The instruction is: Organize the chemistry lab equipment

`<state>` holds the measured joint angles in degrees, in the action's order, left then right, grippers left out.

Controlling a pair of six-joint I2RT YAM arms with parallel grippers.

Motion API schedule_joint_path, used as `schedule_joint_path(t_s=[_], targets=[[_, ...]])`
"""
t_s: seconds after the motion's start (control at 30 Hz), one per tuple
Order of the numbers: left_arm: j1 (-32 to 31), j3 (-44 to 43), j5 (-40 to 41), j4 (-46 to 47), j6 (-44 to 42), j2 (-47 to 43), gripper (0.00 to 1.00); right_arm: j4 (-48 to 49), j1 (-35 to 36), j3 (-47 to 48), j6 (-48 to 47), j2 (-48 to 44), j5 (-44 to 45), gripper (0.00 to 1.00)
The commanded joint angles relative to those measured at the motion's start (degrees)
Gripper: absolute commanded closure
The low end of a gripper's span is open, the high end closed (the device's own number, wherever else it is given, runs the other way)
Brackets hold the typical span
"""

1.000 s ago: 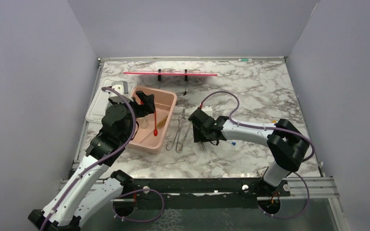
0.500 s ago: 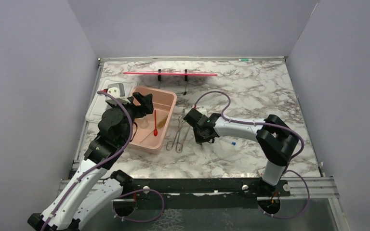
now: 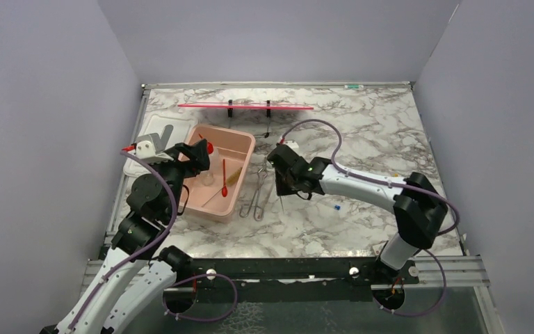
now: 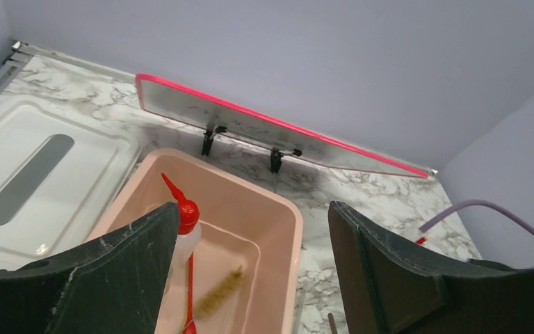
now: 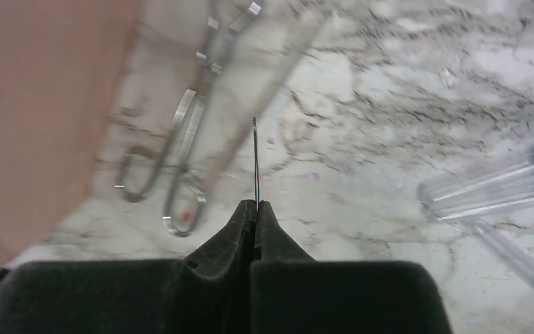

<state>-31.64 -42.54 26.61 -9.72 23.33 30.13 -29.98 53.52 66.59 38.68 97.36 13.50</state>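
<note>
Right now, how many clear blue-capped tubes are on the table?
3 clear blue-capped tubes: two side by side right of the right gripper, one nearer it. Cropped; more may be hidden.

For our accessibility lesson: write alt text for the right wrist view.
The right hand is shut on a thin metal rod over the marble table. Metal scissor-like tongs lie left of it beside a pink plastic tub; clear blue-capped tubes lie right.

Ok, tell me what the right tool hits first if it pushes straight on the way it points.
Likely the bare marble table, rod tip first, just beside the tongs; depth is unclear.
</note>
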Motion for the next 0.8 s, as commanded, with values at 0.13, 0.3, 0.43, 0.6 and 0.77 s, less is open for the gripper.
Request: schedule_joint_path(t_s=[0.13, 0.3, 0.43, 0.6, 0.77], targets=[[-0.27, -0.05, 7.48, -3.54, 2.56, -2.1, 0.19, 14.74, 2.67, 9.48, 5.1, -6.3, -5.6, 0.99], [-0.27, -0.96, 8.46, -4.19, 2.33, -3.84, 0.19, 12.14, 9.74, 22.39, 5.44, 0.41, 0.55, 0.99], [-0.27, -3.68, 10.93, -7.03, 1.22, -5.48, 0.19, 11.12, 11.57, 28.35, 9.5, 5.11, 7.85, 0.99], [-0.27, -8.51, 14.63, -11.49, -2.5, -8.57, 0.19, 3.91, 13.19, 37.63, 16.18, 13.92, 17.12, 0.99], [-0.27, -10.15, 18.95, -13.15, -4.9, -12.89, 0.19, 0.56, 13.37, 43.39, 20.11, 22.24, 22.24, 0.99]])
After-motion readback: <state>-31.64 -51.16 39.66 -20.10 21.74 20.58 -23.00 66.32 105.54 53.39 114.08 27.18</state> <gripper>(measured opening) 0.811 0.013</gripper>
